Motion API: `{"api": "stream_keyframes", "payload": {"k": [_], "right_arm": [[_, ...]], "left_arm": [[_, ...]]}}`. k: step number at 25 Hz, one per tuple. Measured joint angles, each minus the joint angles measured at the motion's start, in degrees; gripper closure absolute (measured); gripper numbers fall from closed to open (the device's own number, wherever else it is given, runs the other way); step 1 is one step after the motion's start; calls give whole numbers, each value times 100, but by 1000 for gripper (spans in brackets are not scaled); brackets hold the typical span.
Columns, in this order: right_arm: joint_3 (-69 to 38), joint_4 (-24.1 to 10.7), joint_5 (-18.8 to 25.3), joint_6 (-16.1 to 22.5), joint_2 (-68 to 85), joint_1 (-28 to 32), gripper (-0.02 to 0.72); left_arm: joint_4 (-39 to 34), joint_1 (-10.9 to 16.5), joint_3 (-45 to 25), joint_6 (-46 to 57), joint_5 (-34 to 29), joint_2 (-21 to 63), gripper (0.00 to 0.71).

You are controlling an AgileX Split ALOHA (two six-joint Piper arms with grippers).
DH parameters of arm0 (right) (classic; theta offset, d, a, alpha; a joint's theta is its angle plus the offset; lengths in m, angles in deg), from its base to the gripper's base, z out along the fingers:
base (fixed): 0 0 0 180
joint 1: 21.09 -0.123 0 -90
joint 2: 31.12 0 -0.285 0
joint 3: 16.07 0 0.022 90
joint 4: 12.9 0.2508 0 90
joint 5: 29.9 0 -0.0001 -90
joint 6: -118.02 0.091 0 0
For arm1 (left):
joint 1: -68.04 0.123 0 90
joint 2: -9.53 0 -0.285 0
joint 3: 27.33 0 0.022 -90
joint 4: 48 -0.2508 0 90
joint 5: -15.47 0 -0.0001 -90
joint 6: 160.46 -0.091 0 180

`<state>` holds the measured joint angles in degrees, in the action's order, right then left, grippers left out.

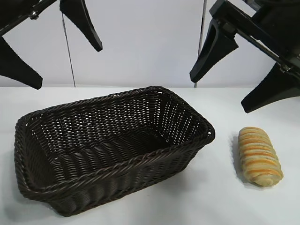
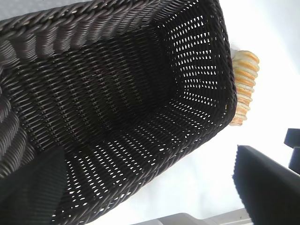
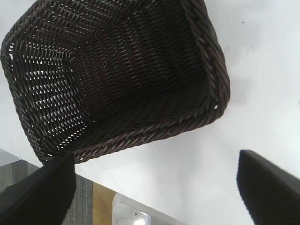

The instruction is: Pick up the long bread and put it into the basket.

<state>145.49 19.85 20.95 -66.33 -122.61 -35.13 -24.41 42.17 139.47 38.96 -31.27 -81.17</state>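
While both arms hang above the white bench (image 1: 140, 211), nothing is gripped by either one.

Left hand (image 1: 61, 56): raised over the far left of the scene, its two black fingers spread wide with only air between them; it grips nothing.

Right hand (image 1: 234, 75): raised at the far right, its black fingers also spread wide, tilted downward; it grips nothing.

Long bread (image 1: 259, 156): a golden-tan roll with orange-brown crosswise stripes, lying on the bench below the right hand and a little nearer the camera than its fingers, not touched by them. From the left wrist view only its striped edge (image 2: 244, 82) shows, past the basket's far short end.

Basket (image 1: 47, 187): dark-brown wicker with a braided rim and sloping sides, sitting on the bench below and between the two hands, closer to the left hand. Its inside holds nothing. The left wrist view looks straight down into it (image 2: 220, 56); the right wrist view shows it (image 3: 215, 79) from the other end, ahead of that hand's fingers.

Bread and basket: apart, with a strip of bare bench between the roll and the basket's nearest short end.
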Motion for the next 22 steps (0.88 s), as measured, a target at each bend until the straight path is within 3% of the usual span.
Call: {"api": "stream_keyframes", "payload": {"k": [22], "right_arm": [[0, -14, 0, 0, 0, 0, 41]], "left_arm": [[0, 0, 0, 0, 194, 0, 16]]}}
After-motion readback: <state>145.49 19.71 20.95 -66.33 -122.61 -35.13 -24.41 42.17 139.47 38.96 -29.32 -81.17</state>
